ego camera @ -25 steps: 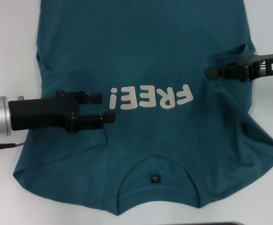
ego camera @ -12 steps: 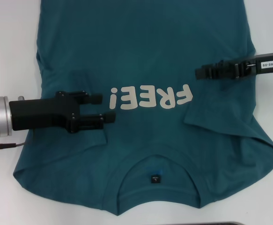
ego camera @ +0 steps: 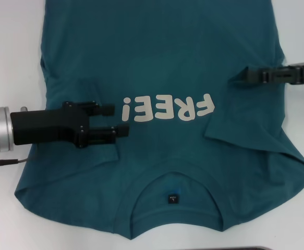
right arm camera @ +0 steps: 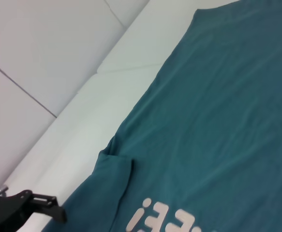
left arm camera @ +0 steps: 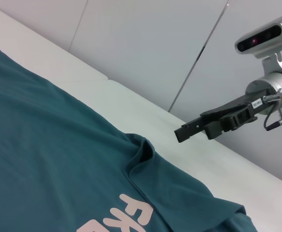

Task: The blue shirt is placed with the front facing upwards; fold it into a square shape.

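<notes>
Shirt point(ego camera: 162, 67) flat on tabletop point(ego camera: 5, 41), front up, collar nearest robot. Both sleeves tucked in; body folds remain. Left hand point(ego camera: 110, 120) spread, low over the chest, holding nothing. Right hand point(ego camera: 240, 76) opening, empty, above right edge.

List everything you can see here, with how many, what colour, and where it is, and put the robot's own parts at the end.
Dark teal-blue cotton T-shirt: one, spread front-up over most of the table, collar toward the robot, both sleeves folded inward.
White "FREE!" lettering: one print, on the shirt's chest.
Small dark neck label: one, inside the collar.
White table: one, under the shirt, bare at both sides.
Left gripper: one, black on a silver arm, over the shirt's left side beside the lettering, fingers apart.
Right gripper: one, black, over the shirt's right side near the folded sleeve, seen edge-on.
</notes>
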